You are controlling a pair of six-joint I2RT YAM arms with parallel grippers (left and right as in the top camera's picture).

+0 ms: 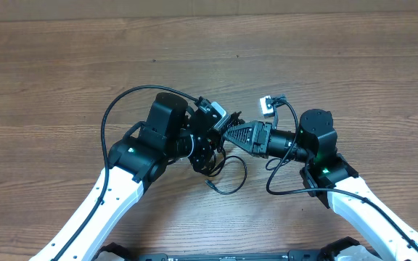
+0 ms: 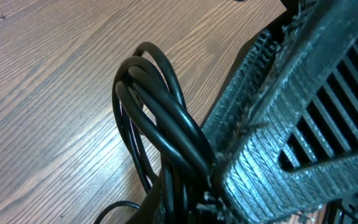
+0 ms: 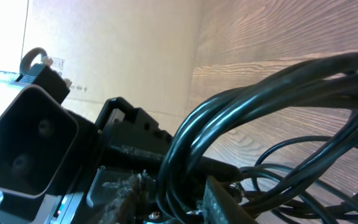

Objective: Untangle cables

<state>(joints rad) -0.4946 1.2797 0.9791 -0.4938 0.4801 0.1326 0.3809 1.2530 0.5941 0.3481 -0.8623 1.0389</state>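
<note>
Centrally over the wooden worktop [image 1: 64, 65], the 2 claws meet almost tip to tip. The right claw [image 1: 232, 135] is partly open around the black cable bundle [image 1: 209, 161], whose strands pass between its fingers [image 3: 222, 202]. The left claw [image 1: 212, 136] sits right at the same bundle, but I cannot tell whether it grips. 1 loose strand [image 1: 232, 185] hangs above the worktop nearby.

- The wooden table [image 1: 64, 72] had its grain running from 9 to 3 o'clock.
- A thin loop of black cable [image 1: 231, 192] hung above it just toward 6 o'clock of centre.
</note>
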